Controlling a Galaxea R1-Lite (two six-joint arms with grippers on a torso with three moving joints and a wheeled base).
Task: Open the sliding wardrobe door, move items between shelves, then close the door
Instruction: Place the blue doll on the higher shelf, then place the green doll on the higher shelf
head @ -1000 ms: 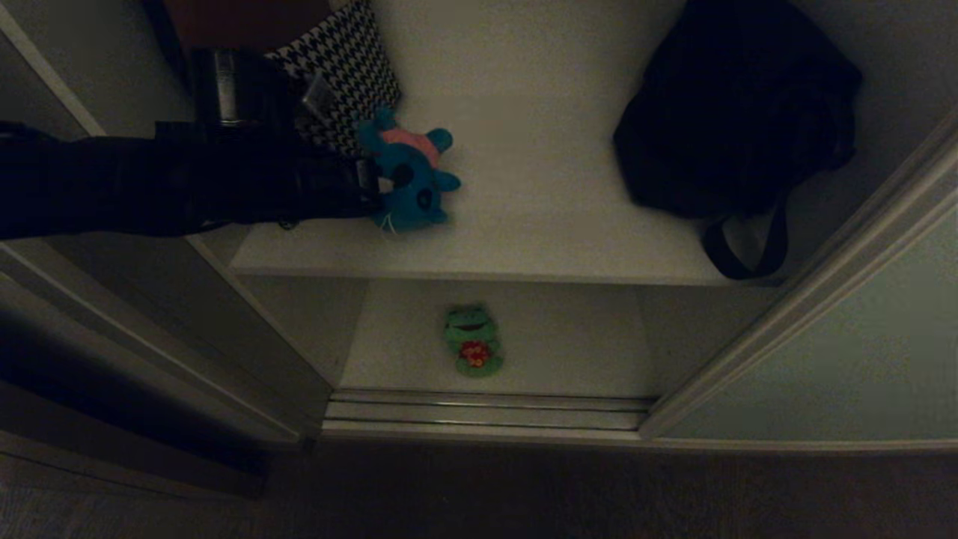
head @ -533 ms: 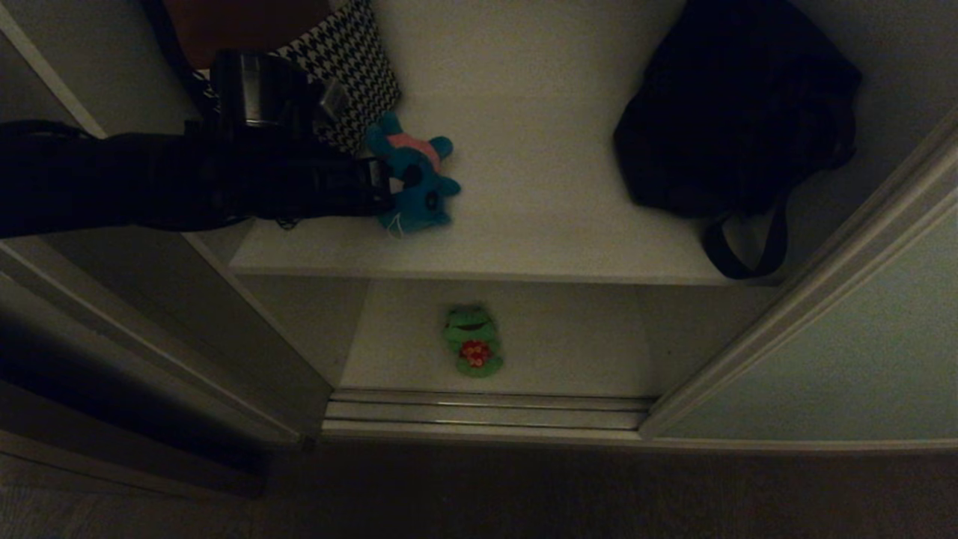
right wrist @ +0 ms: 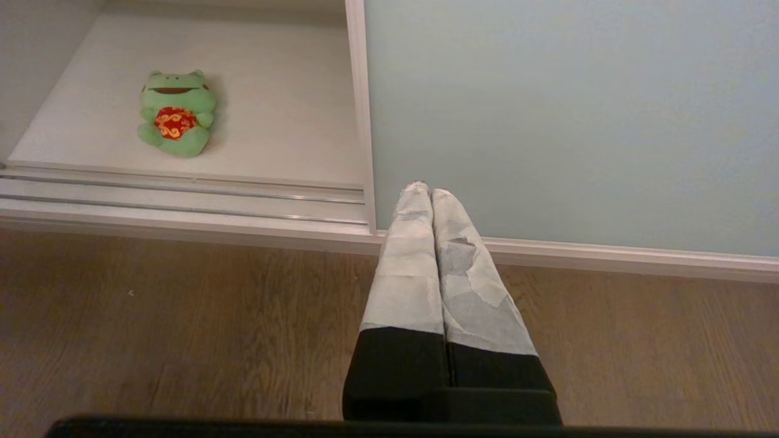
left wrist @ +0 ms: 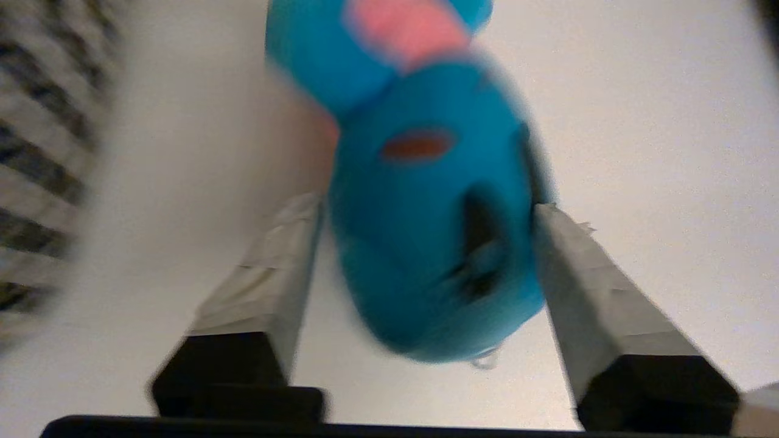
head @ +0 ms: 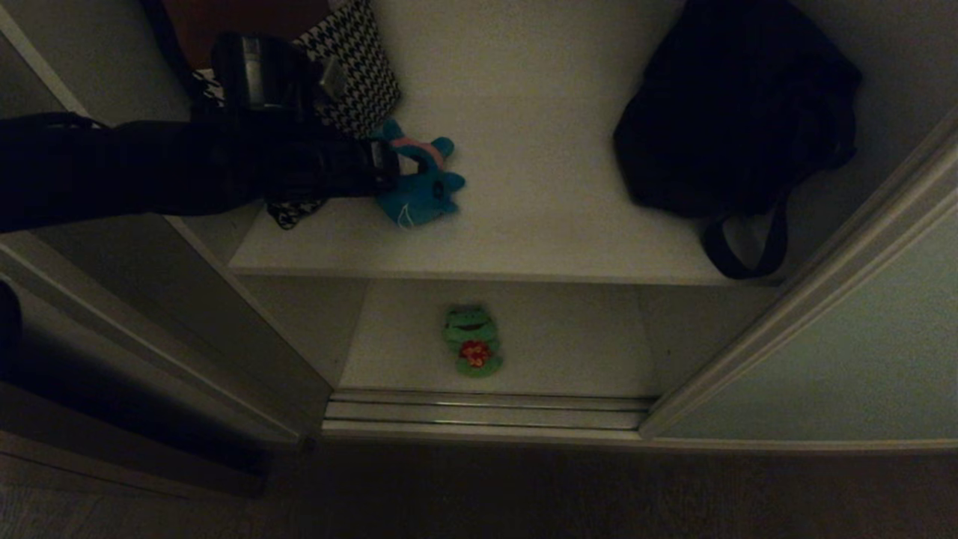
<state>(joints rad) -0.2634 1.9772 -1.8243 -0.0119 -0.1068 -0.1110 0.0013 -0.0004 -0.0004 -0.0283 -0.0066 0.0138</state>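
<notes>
The left claw (head: 408, 168) is reached into the wardrobe over the upper shelf (head: 539, 224), and its fingers (left wrist: 578, 286) are spread wide on either side of the teal-blue plush toy (head: 420, 187). The toy is seen between the fingers, lying on the shelf; whether it is touched by them cannot be told. A houndstooth cushion (head: 352, 67) is propped just behind it, and a black bag (head: 737, 105) is set well apart on the same shelf. On the lower shelf (head: 569, 352) the green plush toy (head: 473, 350) is laid on its back. The sliding wardrobe door (right wrist: 572, 115) is pushed aside. The right claw (right wrist: 424, 190) is held low above the wooden floor (right wrist: 152, 328), its fingers pressed together and empty.
</notes>
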